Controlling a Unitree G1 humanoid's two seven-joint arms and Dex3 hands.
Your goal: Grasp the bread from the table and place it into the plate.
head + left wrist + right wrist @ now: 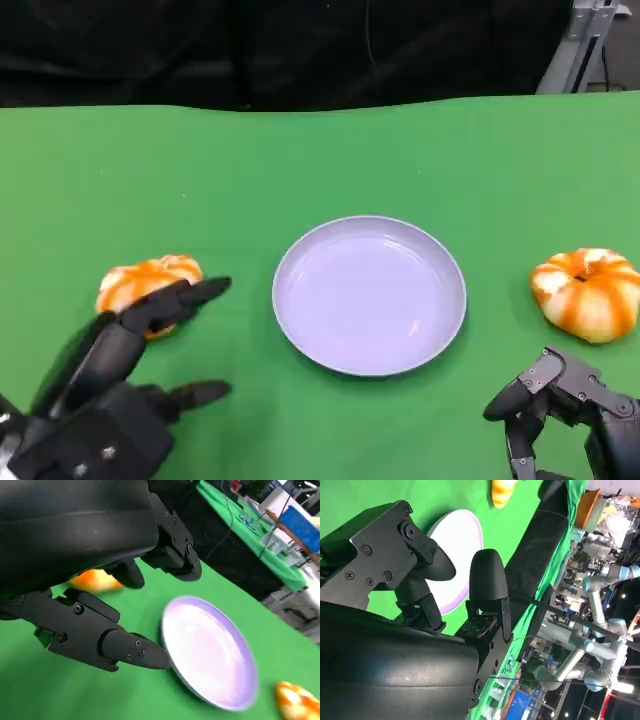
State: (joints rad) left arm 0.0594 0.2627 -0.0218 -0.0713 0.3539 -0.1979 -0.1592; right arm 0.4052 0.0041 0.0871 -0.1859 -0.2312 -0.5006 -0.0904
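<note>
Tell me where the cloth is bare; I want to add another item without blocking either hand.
Bare green cloth runs across the far side, beyond the plate. A gap lies between the plate and the right bread. It is crowded where the left hand reaches over the left bread, and near the right hand.

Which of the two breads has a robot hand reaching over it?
The bread left of the plate: bread under the left robot hand fingers. The other bread lies untouched.
</note>
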